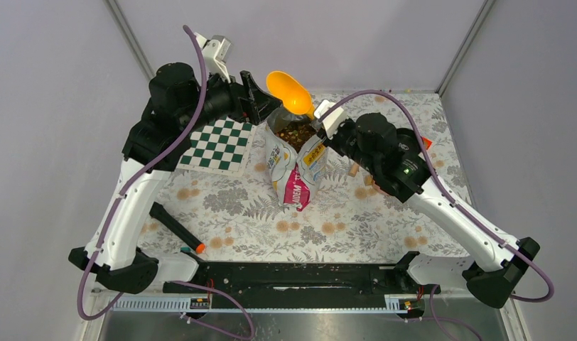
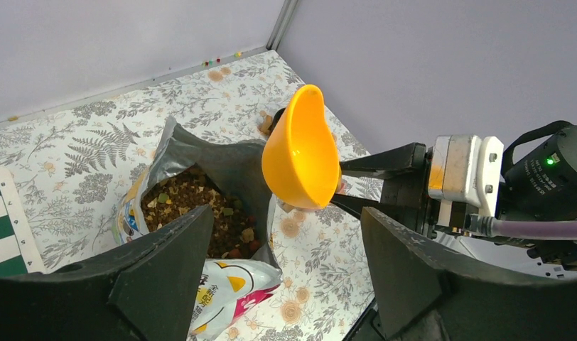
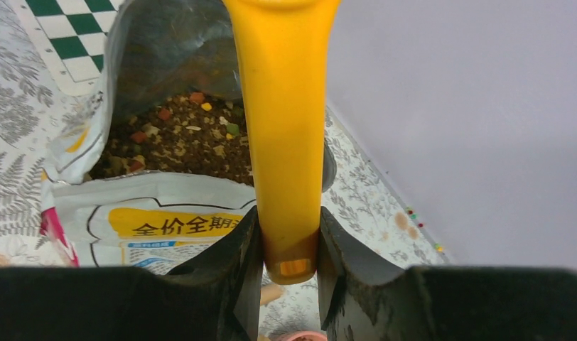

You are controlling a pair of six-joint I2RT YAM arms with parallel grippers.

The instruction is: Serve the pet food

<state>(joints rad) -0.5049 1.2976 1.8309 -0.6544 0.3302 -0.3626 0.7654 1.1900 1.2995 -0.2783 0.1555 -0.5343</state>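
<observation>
Seen from above, the open bag [image 1: 294,170] stands upright on the worktop [image 1: 385,227], brown kibble [image 1: 298,133] filling its mouth. Left wrist view: my left fingers [image 2: 165,270] spread wide, empty, beside the bag. Right wrist view: my right fingers [image 3: 232,277] pinch the scoop [image 3: 286,142] by its handle end; its length runs straight ahead over the kibble.

Scoop [image 3: 283,128] cropped above, bag [image 3: 165,213] base hidden, perhaps a pinkish rim [image 3: 300,336] below

Floral table [image 1: 236,213] bears food bag [image 1: 296,170], checkerboard [image 1: 218,144], black marker [image 1: 175,227].
</observation>
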